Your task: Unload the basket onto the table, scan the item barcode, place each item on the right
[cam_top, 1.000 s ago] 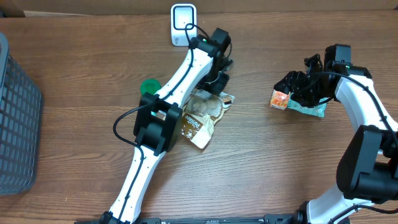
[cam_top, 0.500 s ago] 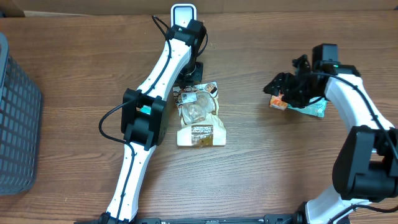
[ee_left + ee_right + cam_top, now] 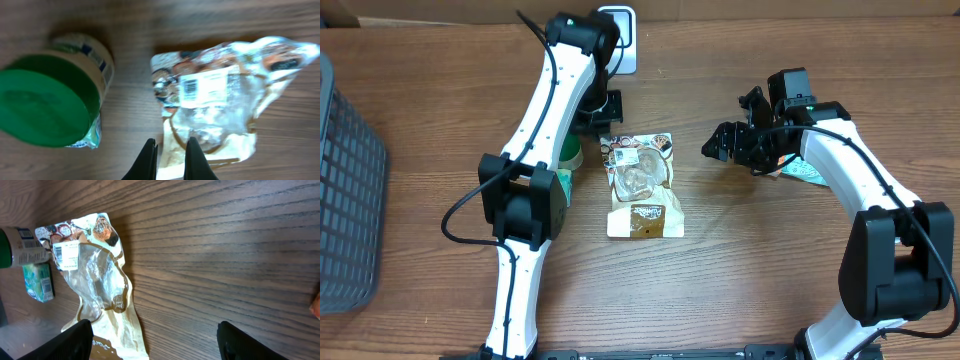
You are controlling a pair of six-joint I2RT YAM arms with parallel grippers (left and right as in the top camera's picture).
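A clear and gold snack packet lies flat on the wooden table, its white barcode label facing up at the far end. My left gripper hovers just beyond that end with its fingers shut and nothing between them. The white scanner stands at the back edge, partly hidden by the left arm. My right gripper hangs open to the right of the packet; in its wrist view the packet lies off to the left of the wide-spread fingers.
A green-lidded jar stands left of the packet, partly under the left arm. Small orange and teal packets lie beneath the right arm. A grey basket fills the left edge.
The left arm swung left and back, and the packet went from crumpled and tilted to lying flat and straight. The right gripper moved left toward the packet and opened wider.
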